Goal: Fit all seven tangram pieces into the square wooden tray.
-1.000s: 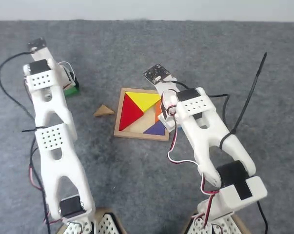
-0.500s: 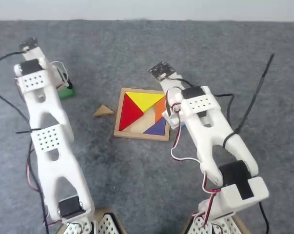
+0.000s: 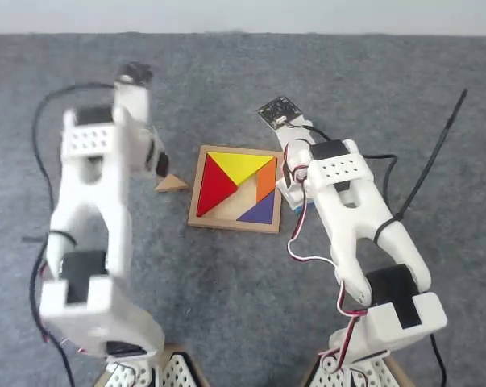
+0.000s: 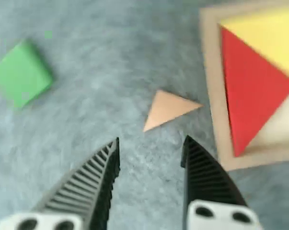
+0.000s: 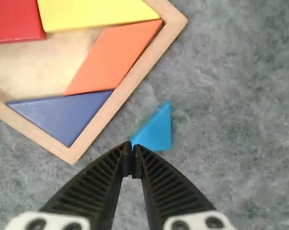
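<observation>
Your left claw (image 4: pixel 151 141): fingers apart, just beside tan triangle (image 4: pixel 169 109), left of tray (image 3: pixel 196 216).
Your right claw (image 5: pixel 133 147): fingers together, tips at light-blue triangle (image 5: pixel 156 130), just right of tray.
Tray holds red triangle (image 3: pixel 214 184), yellow triangle (image 3: pixel 241 165), orange piece (image 3: pixel 265 181), purple triangle (image 3: pixel 260 212).
Green square (image 4: pixel 20 73) on counter (image 3: pixel 226 306), apart from tan triangle.

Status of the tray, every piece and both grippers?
tray: partly filled
red triangle: in tray
yellow triangle: in tray
orange piece: in tray
purple triangle: in tray
tan triangle: on mat, outside
green square: on mat, outside
blue triangle: on mat, beside tray
left gripper: open
right gripper: shut, empty
</observation>
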